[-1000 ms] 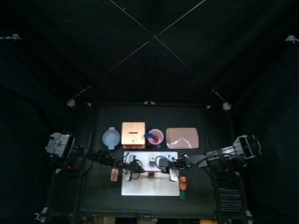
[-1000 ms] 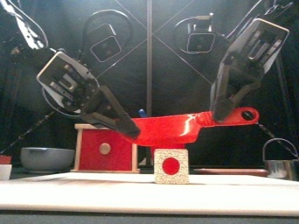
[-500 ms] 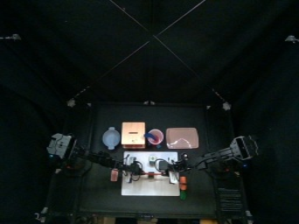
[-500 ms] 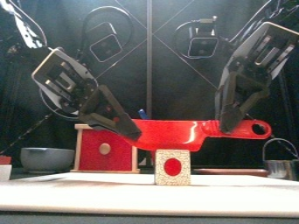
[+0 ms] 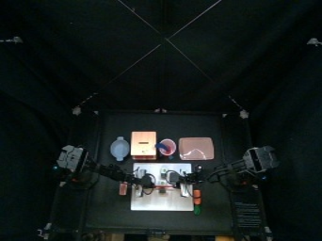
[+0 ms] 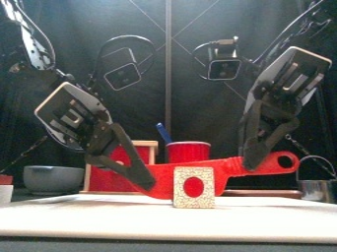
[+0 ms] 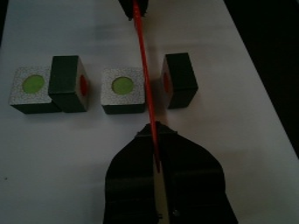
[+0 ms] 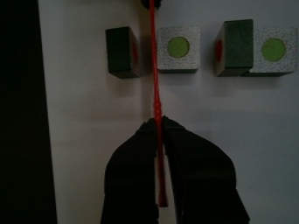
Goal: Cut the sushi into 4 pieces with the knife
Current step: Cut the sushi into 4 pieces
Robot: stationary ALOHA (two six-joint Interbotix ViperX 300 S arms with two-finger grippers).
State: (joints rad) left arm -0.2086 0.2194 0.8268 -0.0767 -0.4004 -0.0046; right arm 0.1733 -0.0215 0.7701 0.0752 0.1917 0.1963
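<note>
The red knife (image 6: 158, 178) hangs low over the white cutting board (image 5: 161, 192), held at both ends. My left gripper (image 6: 132, 177) is shut on its blade end. My right gripper (image 6: 253, 165) is shut on its ringed handle. In the left wrist view the knife (image 7: 142, 61) shows edge-on, between the middle sushi piece (image 7: 121, 87) and a dark green end piece (image 7: 179, 80). Two more sushi pieces lie apart, touching each other. From the front, one sushi piece (image 6: 194, 187) stands before the blade, its speckled face with a red centre toward the camera.
Behind the board stand a blue-grey bowl (image 5: 120, 148), a wooden box with a red drawer front (image 5: 143, 144), a red cup (image 5: 168, 147) with a blue knife in it, and a pink tray (image 5: 197, 148). A metal pail (image 6: 316, 177) sits at the right.
Both grippers have come down with the knife. Its blade has dropped from above the sushi to the level of the pieces.
</note>
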